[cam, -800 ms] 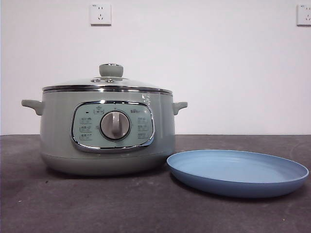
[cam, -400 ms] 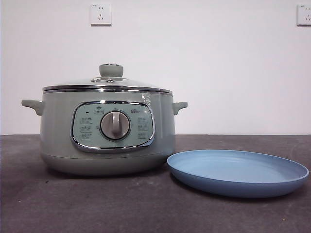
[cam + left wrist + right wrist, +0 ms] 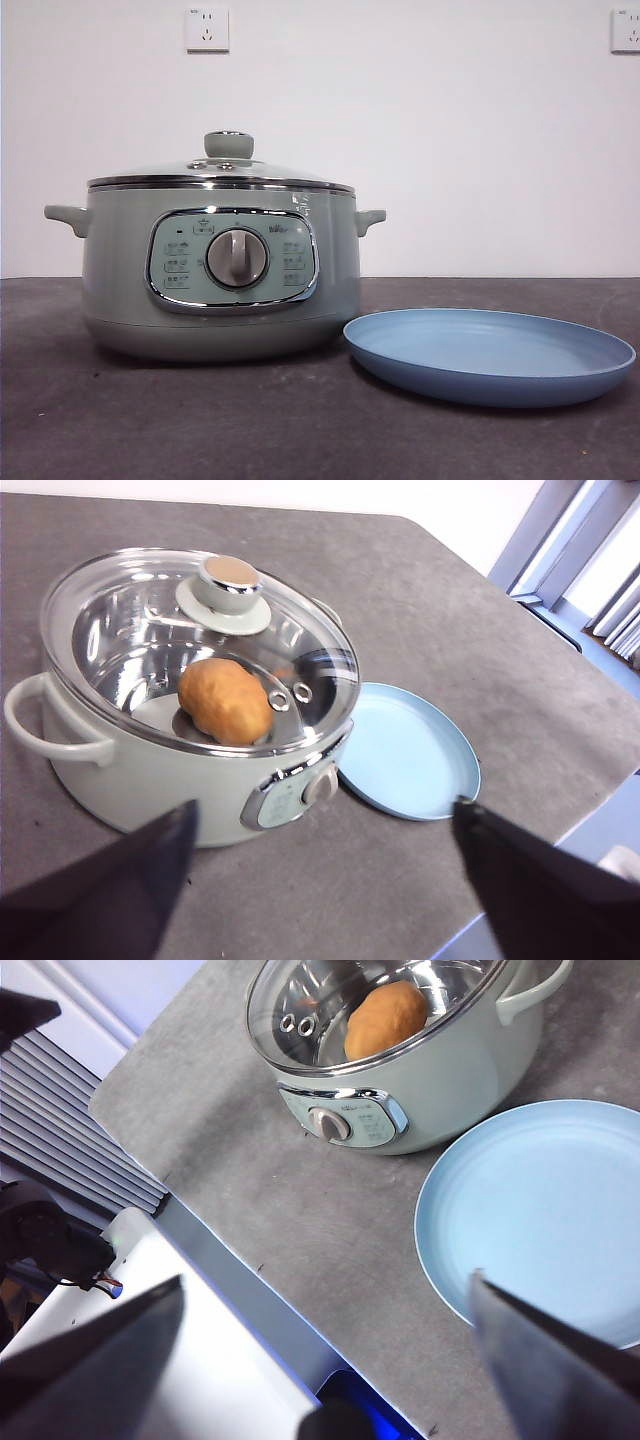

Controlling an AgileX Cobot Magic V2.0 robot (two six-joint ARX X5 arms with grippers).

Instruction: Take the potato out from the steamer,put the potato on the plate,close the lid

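Waiting above the table, both grippers, left and right, hang spread wide and empty. Nothing is done: lid covers the cooker ahead of them, potato inside, plate bare.

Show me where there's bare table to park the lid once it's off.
Bare grey table runs in front of the steamer and plate; in the left wrist view more lies open beyond the plate. The plate's own surface is bare. Tightest spot: the plate's rim sits right beside the steamer's base. The lid is on, the potato under it.
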